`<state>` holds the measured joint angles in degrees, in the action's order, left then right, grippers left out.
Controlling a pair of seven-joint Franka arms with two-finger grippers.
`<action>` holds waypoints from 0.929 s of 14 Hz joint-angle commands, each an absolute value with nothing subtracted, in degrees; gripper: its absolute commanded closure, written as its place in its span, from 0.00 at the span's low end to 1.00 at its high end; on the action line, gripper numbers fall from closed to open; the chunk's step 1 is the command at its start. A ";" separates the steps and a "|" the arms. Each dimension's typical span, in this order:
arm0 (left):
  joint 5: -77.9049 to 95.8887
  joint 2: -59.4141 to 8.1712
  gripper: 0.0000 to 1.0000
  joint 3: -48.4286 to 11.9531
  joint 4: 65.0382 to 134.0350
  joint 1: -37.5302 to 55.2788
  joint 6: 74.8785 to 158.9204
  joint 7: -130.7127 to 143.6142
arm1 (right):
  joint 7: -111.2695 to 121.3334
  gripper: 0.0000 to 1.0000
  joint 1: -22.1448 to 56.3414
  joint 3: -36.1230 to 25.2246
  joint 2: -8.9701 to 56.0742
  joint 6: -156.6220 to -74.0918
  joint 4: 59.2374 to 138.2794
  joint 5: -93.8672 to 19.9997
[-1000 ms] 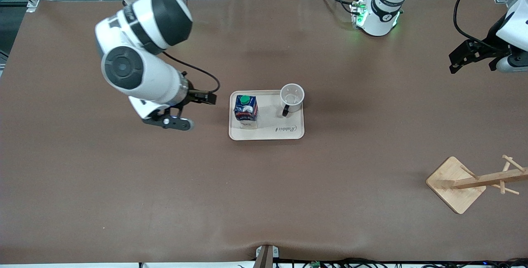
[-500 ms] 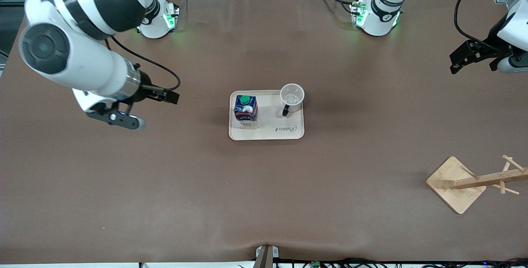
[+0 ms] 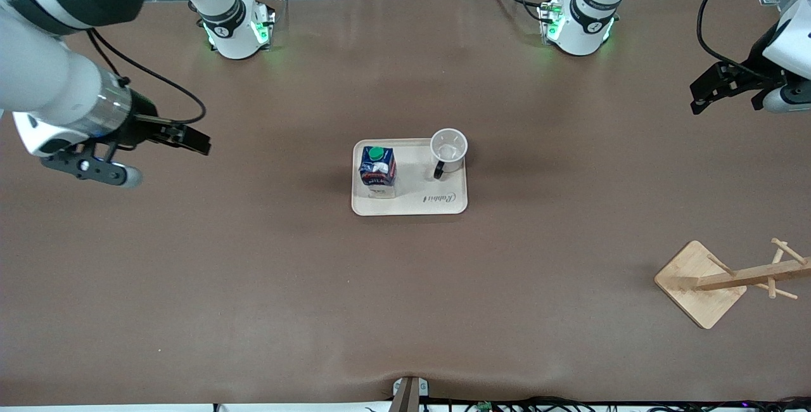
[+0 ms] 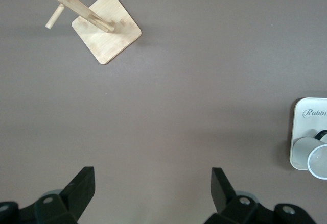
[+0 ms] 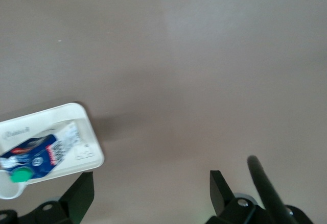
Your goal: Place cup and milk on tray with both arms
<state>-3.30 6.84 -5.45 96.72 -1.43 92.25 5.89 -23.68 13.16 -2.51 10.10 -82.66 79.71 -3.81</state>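
Note:
The cream tray [image 3: 415, 174] lies mid-table. On it stand the dark blue milk [image 3: 377, 168] with its green cap and the white cup [image 3: 448, 149], its black handle turned toward the front camera. My right gripper [image 3: 190, 139] hangs open and empty over bare table, well off the tray toward the right arm's end. In its wrist view the right gripper [image 5: 152, 180] has nothing between its fingers, with the tray [image 5: 76, 119] and milk [image 5: 30, 155] at the edge. My left gripper [image 3: 700, 98] waits open at the left arm's end. The left gripper [image 4: 152, 178] is empty, and the cup [image 4: 311, 155] and tray [image 4: 304, 114] show at the edge.
A wooden mug rack [image 3: 700, 282] stands near the front camera at the left arm's end of the table, also seen as the rack [image 4: 104, 27] in the left wrist view. Brown table surface surrounds the tray on all sides.
My right arm has drawn back from beside the tray toward its own end of the table, gripper open throughout. The left arm, milk, cup and tray have not moved.

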 commanded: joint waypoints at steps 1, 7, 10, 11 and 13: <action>-2.11 5.28 0.00 -5.27 94.23 -1.06 92.20 5.62 | -14.71 0.00 8.02 -1.58 1.25 -87.53 90.77 -2.20; -2.11 4.22 0.00 -5.36 92.29 -1.05 91.41 5.36 | 2.27 0.00 0.18 -1.67 0.70 -84.30 88.87 -1.67; -2.11 4.22 0.00 -5.36 92.02 -1.05 90.79 5.19 | 4.12 0.00 -0.09 -1.76 0.79 -82.27 87.29 1.49; -1.94 4.22 0.00 -5.36 92.11 -1.14 90.70 5.01 | 3.52 0.00 -0.52 -1.58 0.79 -81.74 86.67 1.49; -1.93 4.22 0.00 -5.36 92.02 -1.06 90.62 4.92 | 3.43 0.00 -0.09 -0.97 0.44 -81.39 86.66 1.32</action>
<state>-3.20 4.63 -5.58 93.48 -1.25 91.95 5.89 2.74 0.66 -2.51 1.48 -82.40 87.09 0.21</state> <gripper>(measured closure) 0.000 0.000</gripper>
